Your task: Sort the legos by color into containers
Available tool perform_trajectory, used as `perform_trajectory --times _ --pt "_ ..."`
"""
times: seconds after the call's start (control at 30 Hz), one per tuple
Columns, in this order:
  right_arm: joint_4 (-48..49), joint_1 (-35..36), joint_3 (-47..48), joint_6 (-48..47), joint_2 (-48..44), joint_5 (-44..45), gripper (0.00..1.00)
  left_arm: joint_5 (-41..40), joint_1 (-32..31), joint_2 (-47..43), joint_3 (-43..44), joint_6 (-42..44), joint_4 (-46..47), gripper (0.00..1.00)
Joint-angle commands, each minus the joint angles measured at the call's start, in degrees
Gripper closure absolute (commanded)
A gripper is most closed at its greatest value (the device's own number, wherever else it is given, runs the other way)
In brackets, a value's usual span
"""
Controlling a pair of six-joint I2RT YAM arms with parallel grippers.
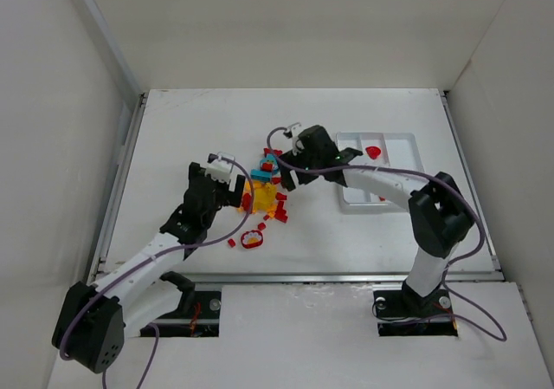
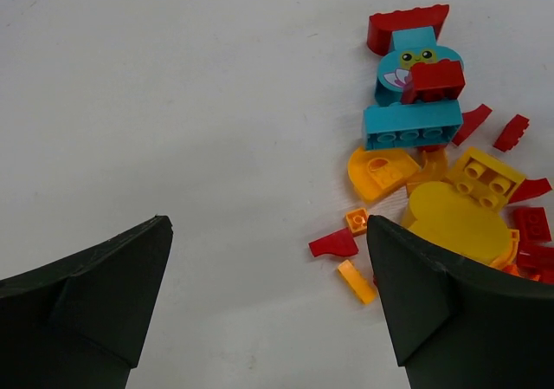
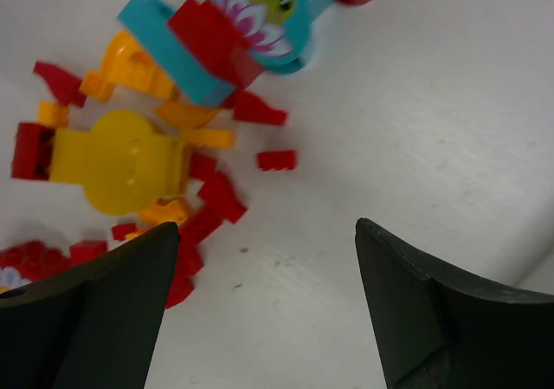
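Most of the legos (image 1: 264, 200) lay in one mixed heap in the middle of the tabletop (image 1: 190, 129) — red, orange, yellow and teal together — so I judged the sorting was only at its beginning. The white tray (image 1: 407, 136) stood to the right of the heap, near but apart. A red piece (image 1: 373, 152) lay in one of its compartments; which one I could not tell. Both arms leaned over the heap from opposite sides, probably so that each could pick without crossing the other. The left gripper (image 2: 268, 223) hung with its jaws spread wide over bare tabletop, just beside the yellow round piece (image 2: 454, 220), holding nothing. The right gripper (image 3: 267, 224) was also spread and empty — it touched no brick.
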Motion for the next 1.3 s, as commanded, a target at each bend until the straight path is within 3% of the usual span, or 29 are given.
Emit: perform_trajectory --times 0.0,0.17,0.33,0.57,0.73,1.03,1.13,1.27 --pt "1.62 0.73 -1.83 4.28 0.76 -2.22 0.13 1.52 0.19 -5.08 -2.18 0.49 1.39 0.06" --pt "2.14 4.06 -0.18 5.34 5.07 0.94 0.15 0.12 0.19 -9.23 -6.67 0.49 5.32 0.05" --pt "1.62 4.07 3.17 8.06 9.73 5.68 0.23 1.52 0.19 -11.95 -8.52 1.37 8.85 0.05" --pt "0.56 4.07 6.24 6.39 13.42 5.69 0.29 3.00 2.03 -13.19 -9.56 1.37 9.38 0.05" --pt "0.03 5.12 6.77 5.34 15.27 6.21 0.50 4.07 3.27 -13.19 -10.10 1.37 10.61 0.05" --pt "-0.05 5.66 8.79 5.34 16.41 5.69 0.53 3.54 4.41 -13.19 -10.10 1.37 10.61 0.05" --pt "-0.05 5.66 8.80 5.34 16.41 6.21 0.60 3.54 4.41 -13.19 -10.10 1.37 10.61 0.05" --pt "-0.05 5.66 9.41 5.87 16.41 6.92 0.81 3.54 4.41 -13.72 -10.10 1.37 10.61 0.05"
